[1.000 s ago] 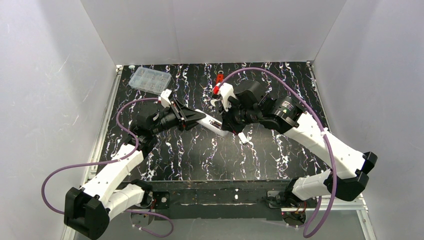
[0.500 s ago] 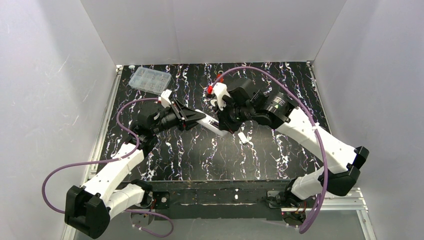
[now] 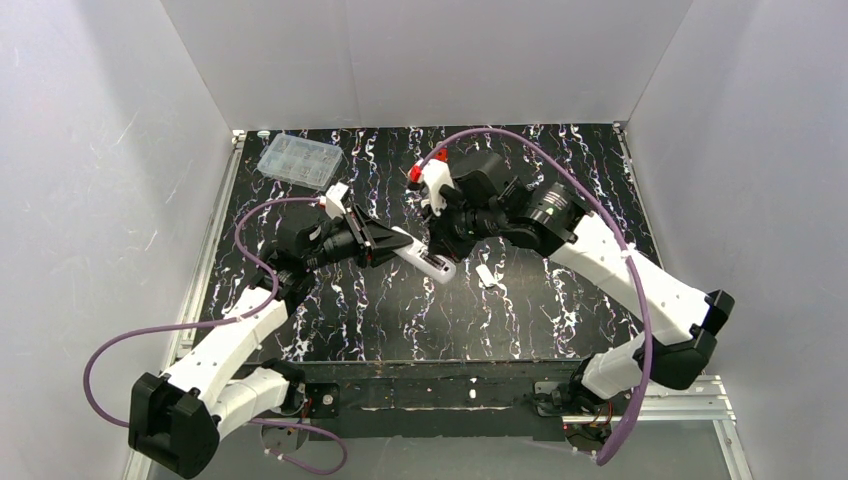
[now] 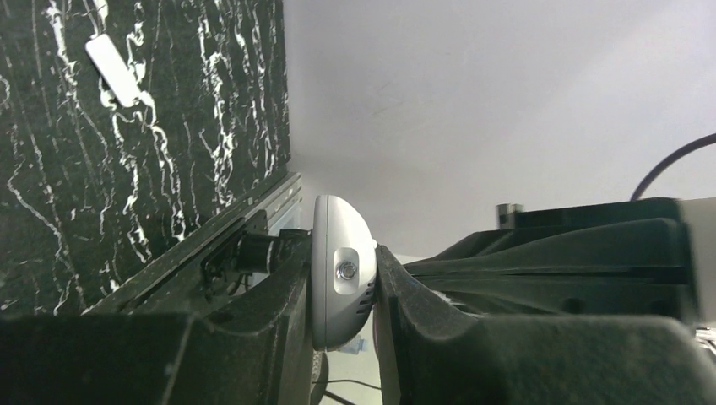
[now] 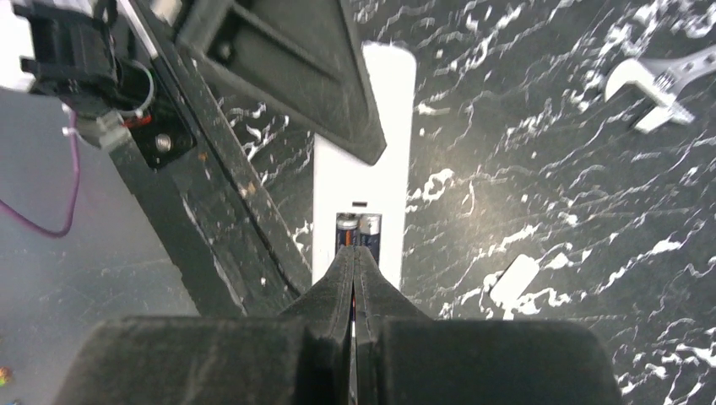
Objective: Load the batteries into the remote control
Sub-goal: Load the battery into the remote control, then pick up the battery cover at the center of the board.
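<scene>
My left gripper (image 3: 388, 242) is shut on the white remote control (image 3: 425, 260) and holds it above the table, back side up. In the left wrist view the remote's end (image 4: 342, 283) is clamped between my fingers. In the right wrist view the remote (image 5: 363, 169) shows its open recess with two dark batteries (image 5: 359, 229) lying side by side in it. My right gripper (image 5: 353, 253) is shut, with its tips right over the batteries' near ends. It sits at the remote's free end in the top view (image 3: 442, 242).
A small white cover piece (image 3: 487, 275) lies on the black marbled table right of the remote and also shows in the right wrist view (image 5: 513, 280). A red-handled wrench (image 5: 659, 84) lies at the back. A clear compartment box (image 3: 298, 160) stands at the back left.
My right arm has swung left and brought its shut gripper over the remote's recess. The left gripper has tipped the remote's free end slightly down and left.
</scene>
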Available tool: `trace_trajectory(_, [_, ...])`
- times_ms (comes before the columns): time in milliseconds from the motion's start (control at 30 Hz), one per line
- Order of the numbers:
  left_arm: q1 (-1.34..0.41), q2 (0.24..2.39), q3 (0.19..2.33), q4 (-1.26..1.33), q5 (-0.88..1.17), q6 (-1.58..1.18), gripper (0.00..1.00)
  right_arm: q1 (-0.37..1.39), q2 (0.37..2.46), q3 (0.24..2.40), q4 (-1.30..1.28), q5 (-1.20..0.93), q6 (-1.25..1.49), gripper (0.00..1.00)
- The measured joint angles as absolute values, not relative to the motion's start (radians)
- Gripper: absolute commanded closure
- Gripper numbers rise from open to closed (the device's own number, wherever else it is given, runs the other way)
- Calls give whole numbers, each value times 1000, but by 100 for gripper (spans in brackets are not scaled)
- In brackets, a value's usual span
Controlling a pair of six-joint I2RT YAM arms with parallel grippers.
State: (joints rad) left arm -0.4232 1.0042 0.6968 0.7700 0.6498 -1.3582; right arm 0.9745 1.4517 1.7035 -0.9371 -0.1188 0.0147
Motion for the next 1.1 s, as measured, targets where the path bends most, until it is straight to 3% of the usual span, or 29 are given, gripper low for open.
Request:
trace_trajectory(267, [-426, 962, 703, 602, 664, -1227, 100, 948, 1253, 1583, -747, -56, 38, 82])
trace_trajectory(467, [-426, 945, 724, 502, 676, -1153, 100, 727, 1198, 1438, -677, -29, 134, 45])
trace_trajectory(533, [-426, 945, 730, 493, 686, -1143, 100, 667, 1228, 1373, -683, -24, 159, 38])
trace_trajectory(833, [-426, 969, 770, 545, 775, -1146, 100, 648, 1427, 1179, -677, -30, 213, 30])
trace_trajectory(1100, [-426, 971, 787, 543, 802, -1145, 100, 633, 1564, 1155, -641, -20, 228, 29])
